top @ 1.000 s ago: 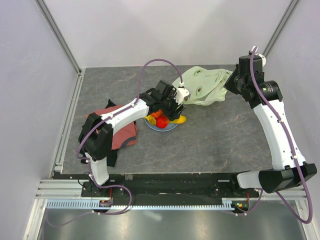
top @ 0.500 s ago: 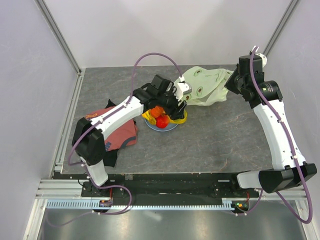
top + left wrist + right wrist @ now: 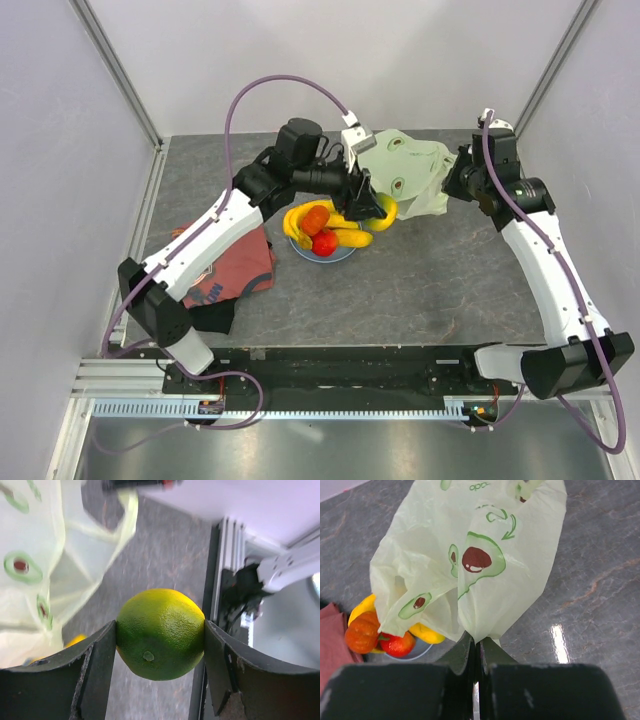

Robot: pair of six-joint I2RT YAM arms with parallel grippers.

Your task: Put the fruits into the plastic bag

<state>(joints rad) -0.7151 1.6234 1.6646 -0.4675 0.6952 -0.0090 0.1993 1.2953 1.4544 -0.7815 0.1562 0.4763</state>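
Note:
My left gripper (image 3: 378,208) is shut on the green round fruit (image 3: 160,633), held in the air just right of the plate, at the near edge of the plastic bag (image 3: 405,177); in the top view the fruit (image 3: 384,208) shows between the fingers. Yellow bananas (image 3: 340,237), an orange-red fruit (image 3: 315,219) and a red fruit (image 3: 324,244) lie on the blue plate (image 3: 338,256). My right gripper (image 3: 452,187) is shut on the edge of the pale green avocado-print bag (image 3: 470,555) and holds it lifted. The plate fruits (image 3: 380,632) show under the bag.
A red printed T-shirt (image 3: 232,270) lies on the table left of the plate. The grey table has metal rails on its left side and near edge. White walls close in the back and sides.
My left gripper has lifted from the plate with the green fruit and swung right towards the bag. My right gripper has shifted slightly, pulling the bag more open and nearer the plate.

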